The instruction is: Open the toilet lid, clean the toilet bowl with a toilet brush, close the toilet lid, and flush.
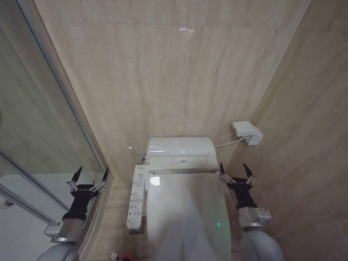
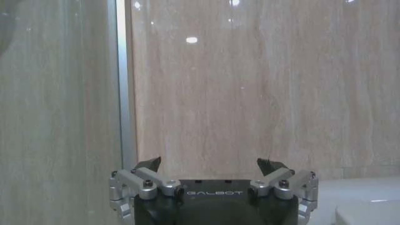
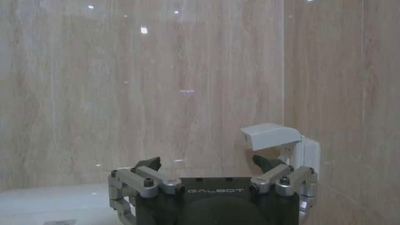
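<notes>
While both jaws gape empty, the toilet lid [image 1: 187,217] (shut) lies between them.

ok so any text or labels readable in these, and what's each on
"GALBOT" on the left end effector body.
"GALBOT" on the right end effector body.
Button markings on the control panel beside the toilet lid: too small to read.
Label on the unit behind the lid: unreadable.

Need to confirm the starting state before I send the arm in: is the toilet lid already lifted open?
No, in the head view the toilet lid lies flat and closed over the bowl, with both end effectors open beside it.
</notes>
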Controlling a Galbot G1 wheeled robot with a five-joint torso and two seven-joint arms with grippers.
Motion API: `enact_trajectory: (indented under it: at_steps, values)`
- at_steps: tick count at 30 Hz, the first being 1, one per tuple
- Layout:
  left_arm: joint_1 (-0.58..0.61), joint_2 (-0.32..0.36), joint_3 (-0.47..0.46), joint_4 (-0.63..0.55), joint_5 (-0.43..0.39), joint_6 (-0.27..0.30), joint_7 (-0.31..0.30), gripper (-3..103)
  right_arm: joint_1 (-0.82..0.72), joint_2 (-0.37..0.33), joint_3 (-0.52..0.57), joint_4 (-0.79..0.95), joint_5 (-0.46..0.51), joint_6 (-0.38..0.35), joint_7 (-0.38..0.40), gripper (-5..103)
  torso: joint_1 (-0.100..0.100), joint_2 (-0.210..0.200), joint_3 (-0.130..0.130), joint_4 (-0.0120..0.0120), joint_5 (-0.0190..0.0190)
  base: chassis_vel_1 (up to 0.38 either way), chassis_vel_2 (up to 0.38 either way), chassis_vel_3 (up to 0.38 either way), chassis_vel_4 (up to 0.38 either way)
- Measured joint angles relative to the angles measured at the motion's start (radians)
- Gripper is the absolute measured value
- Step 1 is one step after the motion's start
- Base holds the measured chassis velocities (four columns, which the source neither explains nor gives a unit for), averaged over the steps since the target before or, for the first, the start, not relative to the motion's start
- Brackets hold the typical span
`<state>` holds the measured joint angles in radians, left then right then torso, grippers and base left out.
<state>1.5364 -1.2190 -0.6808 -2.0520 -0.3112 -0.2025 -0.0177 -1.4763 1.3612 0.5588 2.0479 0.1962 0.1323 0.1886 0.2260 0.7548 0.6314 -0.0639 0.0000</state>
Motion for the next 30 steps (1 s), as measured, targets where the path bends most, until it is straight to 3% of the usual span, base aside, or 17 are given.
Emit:
enact_trajectory:
  at_steps: [13,30]
  values:
    - [0.000,0.000,0.000,0.000,0.000,0.000,0.000,100,0.000,0.000,0.000,0.000,0.000,0.000,0.000,100,0.000,0.000,0.000,0.0001,-0.0001,0.037,-0.041,-0.036,0.035]
    - [0.000,0.000,0.000,0.000,0.000,0.001,0.000,100,0.000,0.000,0.000,0.000,0.000,0.000,0.000,100,0.000,0.000,0.000,0.0002,-0.0004,0.239,-0.238,-0.233,0.233]
